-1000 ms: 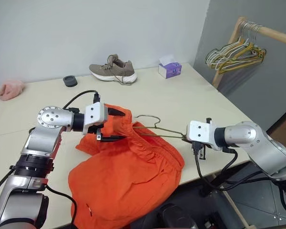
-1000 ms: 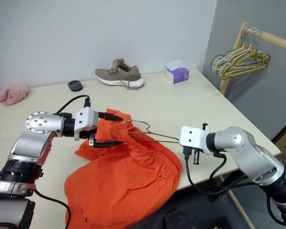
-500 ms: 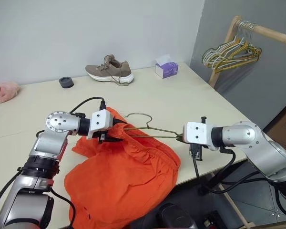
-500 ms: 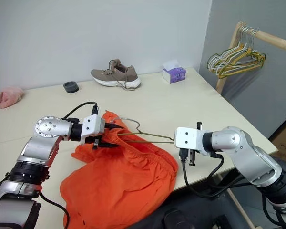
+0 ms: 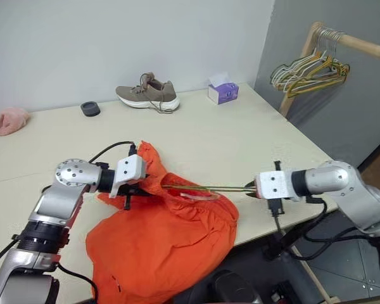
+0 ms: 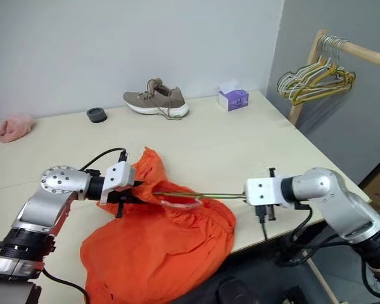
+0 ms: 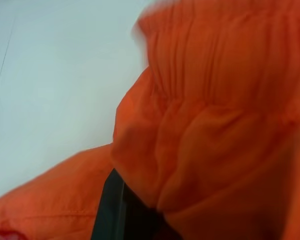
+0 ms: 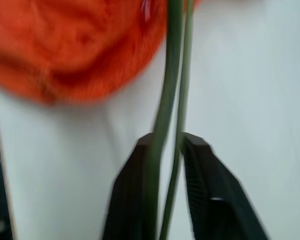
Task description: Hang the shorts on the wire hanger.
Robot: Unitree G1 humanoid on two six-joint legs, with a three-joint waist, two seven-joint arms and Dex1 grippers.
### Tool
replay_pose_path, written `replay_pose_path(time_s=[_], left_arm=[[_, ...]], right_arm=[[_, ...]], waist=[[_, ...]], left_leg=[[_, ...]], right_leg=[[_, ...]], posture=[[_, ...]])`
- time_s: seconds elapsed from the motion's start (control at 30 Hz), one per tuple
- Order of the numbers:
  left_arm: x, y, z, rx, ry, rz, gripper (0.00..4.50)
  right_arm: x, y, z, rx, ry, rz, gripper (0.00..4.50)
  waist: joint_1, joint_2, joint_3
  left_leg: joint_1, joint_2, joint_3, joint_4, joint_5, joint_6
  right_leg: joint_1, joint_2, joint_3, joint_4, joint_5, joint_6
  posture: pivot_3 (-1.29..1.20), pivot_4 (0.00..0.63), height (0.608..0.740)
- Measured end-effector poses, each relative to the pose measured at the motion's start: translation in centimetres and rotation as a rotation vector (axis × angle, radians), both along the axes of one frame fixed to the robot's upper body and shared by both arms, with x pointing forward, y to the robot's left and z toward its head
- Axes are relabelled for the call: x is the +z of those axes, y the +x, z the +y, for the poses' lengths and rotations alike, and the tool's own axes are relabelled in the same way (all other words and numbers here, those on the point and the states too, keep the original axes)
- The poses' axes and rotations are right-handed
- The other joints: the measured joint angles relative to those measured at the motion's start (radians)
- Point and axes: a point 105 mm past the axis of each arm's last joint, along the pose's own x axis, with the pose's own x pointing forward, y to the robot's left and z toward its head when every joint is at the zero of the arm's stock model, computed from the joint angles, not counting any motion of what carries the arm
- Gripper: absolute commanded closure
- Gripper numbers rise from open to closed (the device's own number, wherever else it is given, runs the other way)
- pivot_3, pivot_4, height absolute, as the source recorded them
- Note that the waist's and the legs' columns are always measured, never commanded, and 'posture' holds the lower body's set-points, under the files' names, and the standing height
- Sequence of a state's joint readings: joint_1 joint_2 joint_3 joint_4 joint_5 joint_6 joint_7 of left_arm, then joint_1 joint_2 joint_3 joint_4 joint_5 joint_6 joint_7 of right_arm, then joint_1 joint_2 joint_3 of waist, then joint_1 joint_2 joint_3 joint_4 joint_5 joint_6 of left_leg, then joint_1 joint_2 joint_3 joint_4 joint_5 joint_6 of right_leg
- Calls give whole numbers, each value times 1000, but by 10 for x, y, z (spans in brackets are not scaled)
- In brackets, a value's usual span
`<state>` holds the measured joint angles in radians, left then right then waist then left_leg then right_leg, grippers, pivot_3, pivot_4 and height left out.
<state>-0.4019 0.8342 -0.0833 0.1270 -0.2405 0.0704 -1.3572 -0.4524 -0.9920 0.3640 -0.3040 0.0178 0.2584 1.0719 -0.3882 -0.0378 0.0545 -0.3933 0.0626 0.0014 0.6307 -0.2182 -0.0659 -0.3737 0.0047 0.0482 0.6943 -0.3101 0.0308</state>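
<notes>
I can read no text, label, brand, number or sign on anything before me; the tissue box point(image 5: 223, 93) at one o'clock on the table point(image 5: 240, 136) has markings too small to make out.

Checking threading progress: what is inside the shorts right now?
The hanger runs into the shorts at the waistband; its two wires show between the fabric and the right claw. Its far end is covered by fabric, so its position cannot be seen; the hook shows at the waistband opening.
</notes>
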Motion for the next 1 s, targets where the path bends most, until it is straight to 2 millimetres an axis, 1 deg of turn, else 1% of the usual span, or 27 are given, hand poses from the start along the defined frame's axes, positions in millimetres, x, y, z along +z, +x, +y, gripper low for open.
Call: replay_pose_path(time_s=[0.13, 0.17, 0.2, 0.23, 0.27, 0.33, 0.43, 0.5, 0.57, 0.67, 0.73, 0.83, 0.9, 1.0], left_arm=[[-2, 0, 5, 41, -4, 7, 3816], [-4, 0, 7, 54, -8, 16, 3816], [-6, -1, 9, 70, -15, 24, 3817], [-6, 0, 9, 83, -29, 31, 3817], [-5, 0, 10, 94, -40, 35, 3817], [-2, 2, 11, 121, -63, 35, 3817], [1, 5, 10, 149, -96, 39, 3817], [1, 5, 10, 158, -111, 47, 3817], [1, 6, 10, 167, -115, 52, 3817], [1, 6, 10, 173, -117, 60, 3825], [1, 6, 10, 170, -119, 61, 3828], [1, 4, 9, 165, -118, 74, 3830], [1, 3, 8, 157, -116, 75, 3831], [2, 3, 6, 148, -116, 73, 3831]], right_arm=[[1, 9, -32, -93, -42, -16, 1292], [1, 9, -41, -124, -49, -11, 884], [2, 10, -47, -154, -46, -2, 592], [1, 8, -55, -201, -24, 31, 151], [1, 6, -57, -231, 3, 65, 0], [-4, -7, -55, -289, 83, 176, 0], [-16, -24, -40, -329, 190, 311, 0], [-23, -31, -29, -350, 243, 352, 0], [-26, -34, -20, -362, 272, 350, 0], [-25, -26, -12, -390, 303, 300, 0], [-24, -13, -7, -403, 308, 231, 0], [-21, 4, -5, -404, 275, 135, 0], [-20, 9, 0, -368, 246, 96, 0], [-27, 14, 14, -307, 211, 88, 0]], waist=[[1, 0, 0], [2, 0, 0], [2, 0, 0], [3, 0, 0], [4, 0, 0], [5, 0, 0], [3, 0, 0], [5, 0, 0], [5, 0, 0], [4, -1, -1], [2, -1, -1], [2, -1, 0], [2, -1, 0], [2, -1, 0]], left_leg=[[0, 0, 0, 0, 0, 0], [0, 0, 0, 0, 0, 0], [0, 0, 0, 0, 0, 0], [0, 0, 0, 0, 0, 0], [1, 0, 0, 0, 0, 0], [2, 0, 0, 0, 0, 0], [2, 0, 0, -1, 0, 0], [2, 0, 0, 0, 0, 0], [2, 0, 0, 0, 0, 0], [2, 0, 0, 0, 0, 0], [2, 0, 0, -1, 0, 0], [2, 0, 0, -1, 0, 0], [1, 0, 0, -1, 0, 0], [2, 0, 0, -1, 0, 0]], right_leg=[[0, 0, 0, 0, 0, 0], [0, 0, 0, 0, 0, 0], [0, 0, 1, 0, 0, 0], [0, 0, 0, 1, 0, 0], [0, 0, 0, 1, 0, 0], [1, 0, 0, 2, -1, -1], [1, 0, 0, 2, -1, -1], [1, 0, 0, 2, -1, -1], [1, 0, 0, 2, -1, -1], [1, 0, 0, 2, -1, -1], [1, 0, 1, 2, -1, -1], [0, 0, 1, 2, -1, -2], [0, 0, 0, 2, -1, -2], [0, 0, 0, 2, -1, -2]], posture=[[-331, 0, 740], [-331, 0, 740], [-331, 0, 740], [-331, 0, 740], [-333, 0, 740], [-331, 0, 740], [-331, 0, 740], [-333, 0, 740], [-340, 0, 740], [-341, 0, 740], [-339, 0, 740], [-340, 0, 740], [-338, 0, 740], [-338, 0, 740]])
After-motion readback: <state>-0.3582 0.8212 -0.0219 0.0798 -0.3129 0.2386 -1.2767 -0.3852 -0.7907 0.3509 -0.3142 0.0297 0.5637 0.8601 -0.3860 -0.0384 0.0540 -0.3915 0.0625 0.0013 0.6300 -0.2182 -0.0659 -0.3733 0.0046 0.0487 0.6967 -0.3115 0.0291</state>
